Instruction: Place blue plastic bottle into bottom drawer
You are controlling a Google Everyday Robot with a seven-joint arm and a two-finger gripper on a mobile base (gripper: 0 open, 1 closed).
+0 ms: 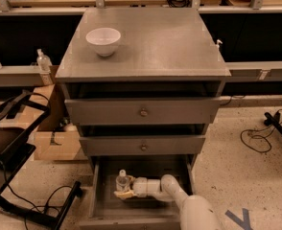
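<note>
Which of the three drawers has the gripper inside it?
The bottom drawer, lowest and pulled out farthest; the gripper is in it at the blue plastic bottle.

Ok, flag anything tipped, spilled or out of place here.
Nothing stands out. The blue plastic bottle stands upright in the open bottom drawer, the gripper at its base; the white bowl sits upright on the cabinet top. No spill visible.

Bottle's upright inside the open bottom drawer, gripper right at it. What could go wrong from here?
The slim clear plastic bottle with white cap stands upright in the grey bottom drawer, with the gripper low at its base: a sideways pull-out could topple it. The front of the grey middle drawer sits just above the white arm: rising too soon might strike it.
</note>
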